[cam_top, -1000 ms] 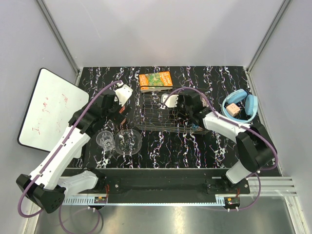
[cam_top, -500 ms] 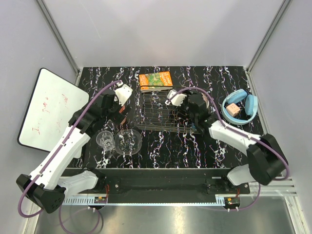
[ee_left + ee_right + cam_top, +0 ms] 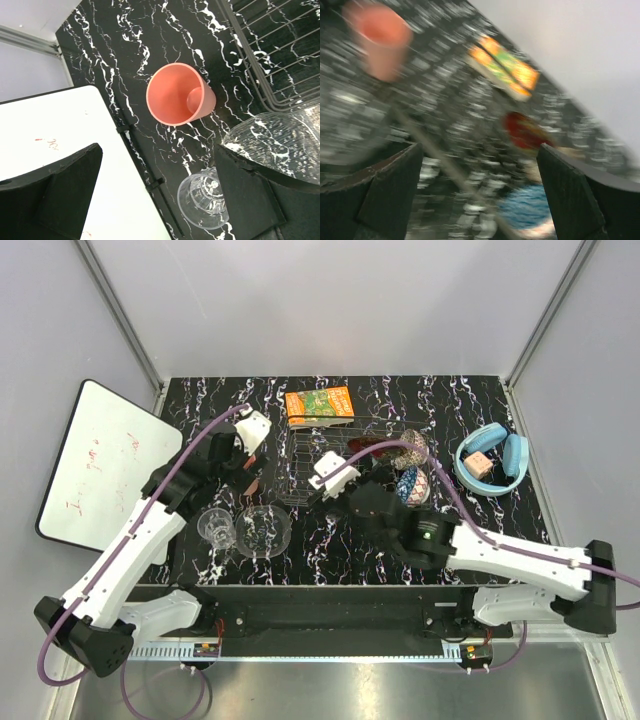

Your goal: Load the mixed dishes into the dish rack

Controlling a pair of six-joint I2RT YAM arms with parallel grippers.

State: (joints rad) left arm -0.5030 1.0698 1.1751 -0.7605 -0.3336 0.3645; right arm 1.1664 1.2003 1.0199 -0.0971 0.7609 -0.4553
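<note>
Salmon-pink cup [image 3: 180,94]: one, plain, tapered, mouth up on the black marbled tabletop [image 3: 165,30], just outside the dish rack [image 3: 280,50]. It sits below my left pincer [image 3: 157,150], centred in the wide-apart gap, untouched. Clear drinking glass [image 3: 205,197] and clear glass bowl [image 3: 280,140]: standing near it. My right pincer [image 3: 479,150]: spread apart, holding nothing; its view is blurred.
</note>
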